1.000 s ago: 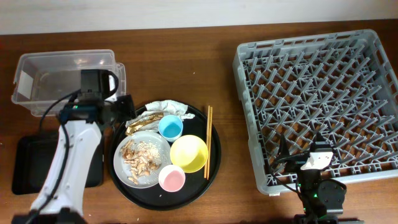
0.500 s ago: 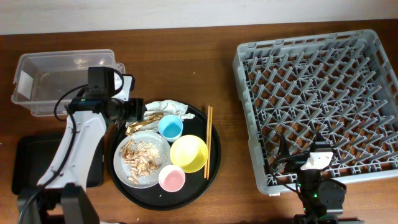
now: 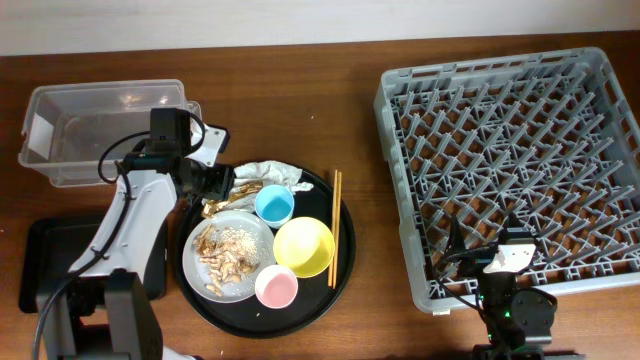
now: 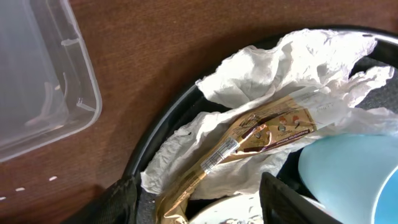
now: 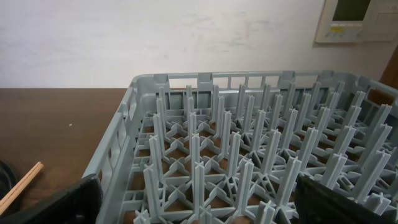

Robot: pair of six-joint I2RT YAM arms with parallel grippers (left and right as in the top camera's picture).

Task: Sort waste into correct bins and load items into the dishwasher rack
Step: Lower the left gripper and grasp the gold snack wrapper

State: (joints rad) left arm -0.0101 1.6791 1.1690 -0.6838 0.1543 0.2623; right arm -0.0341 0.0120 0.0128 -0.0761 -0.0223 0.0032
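The shiny gold-brown wrapper (image 4: 261, 130) lies at the back left of the round black tray (image 3: 345, 250), nested in the folds of the crumpled white napkin (image 4: 292, 56). Only the left wrist camera shows the print on the wrapper. In that view the left gripper (image 4: 196, 183) has its jaws parted, one finger on each side of the wrapper's lower end, not clamped on it. The light-blue bowl (image 4: 354, 174) sits just beside the wrapper. From overhead the rest of the tray shows: a grey plate (image 3: 190, 255) of beige food scraps (image 3: 222, 255), the yellow bowl (image 3: 303, 246), the pink bowl (image 3: 277, 286), and chopsticks (image 3: 335, 225) along the right side. The clear plastic box (image 3: 100, 130) stands behind the left arm, with the flat black tray (image 3: 45, 270) near the table's front edge. Well apart to the right, the grey dishwasher rack (image 3: 510, 160) holds nothing. The right gripper (image 5: 199, 205) hangs at its near edge, spread wide and gripping nothing.
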